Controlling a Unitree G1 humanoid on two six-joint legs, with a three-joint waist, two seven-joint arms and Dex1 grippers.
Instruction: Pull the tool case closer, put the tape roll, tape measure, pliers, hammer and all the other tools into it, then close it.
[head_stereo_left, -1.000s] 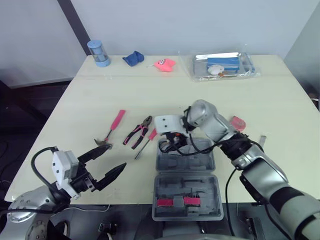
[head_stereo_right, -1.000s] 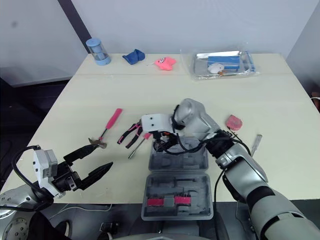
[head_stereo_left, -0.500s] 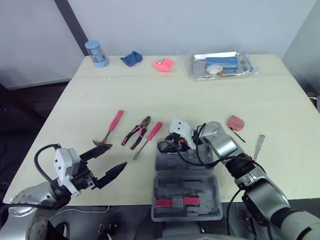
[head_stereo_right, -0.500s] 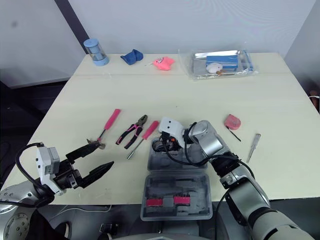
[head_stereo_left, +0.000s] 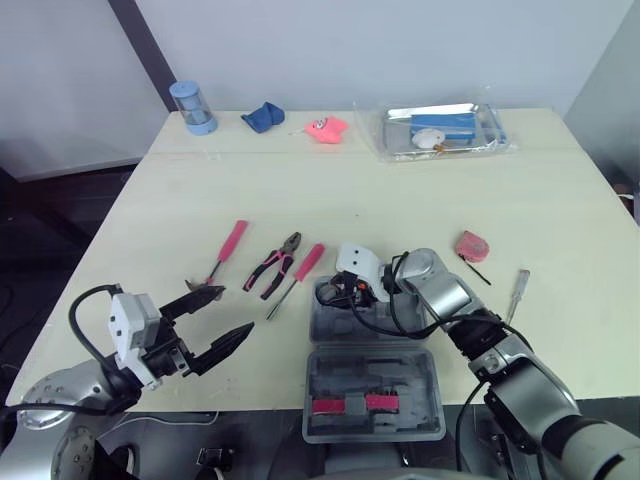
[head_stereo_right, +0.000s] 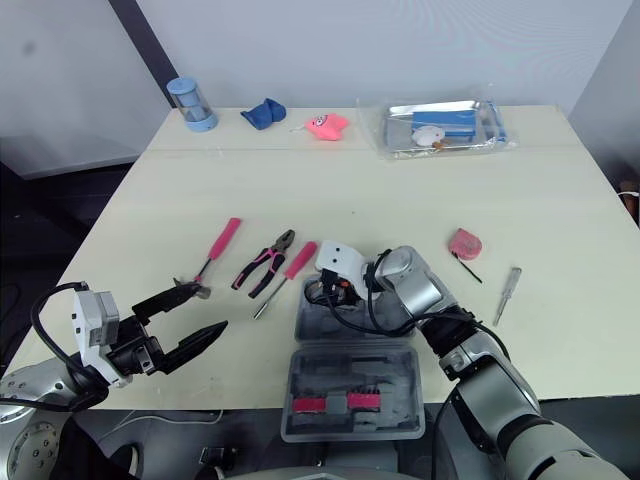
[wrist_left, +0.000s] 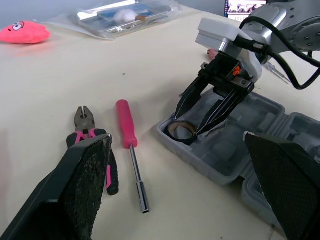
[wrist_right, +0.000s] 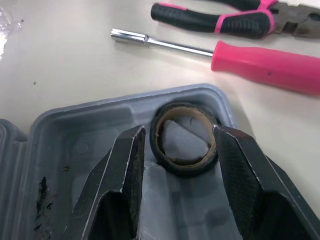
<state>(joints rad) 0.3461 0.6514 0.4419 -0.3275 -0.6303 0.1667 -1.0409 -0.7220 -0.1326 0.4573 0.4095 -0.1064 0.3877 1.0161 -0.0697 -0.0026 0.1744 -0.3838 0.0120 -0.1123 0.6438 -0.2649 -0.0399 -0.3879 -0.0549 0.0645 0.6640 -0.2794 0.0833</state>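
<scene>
Right gripper (wrist_right: 178, 131) is down in the open tool case (head_stereo_left: 370, 372) with its fingers spread moderately, one each side of the tape roll (wrist_right: 184, 168). A sliver of gap shows on one side; I can't tell whether the other side touches. The roll lies flat in the corner pocket of the case's far half, on the robot's left (the near half has the red-labelled insert). Just outside that corner on the table (head_stereo_left: 420, 190) lies the pink-handled driver (head_stereo_left: 300, 272). The pliers (head_stereo_left: 277, 266) are just beside the driver, and the hammer (head_stereo_left: 225, 252) lies further left, apart from them. On the other side of the case are the pink tape measure (head_stereo_left: 472, 245) and a clear-handled screwdriver (head_stereo_left: 518, 287), both on the table and well apart from the case. Left gripper (head_stereo_left: 232, 315) is spread wide and empty, low over the near table edge, left of the case and just this side of the hammer head.
</scene>
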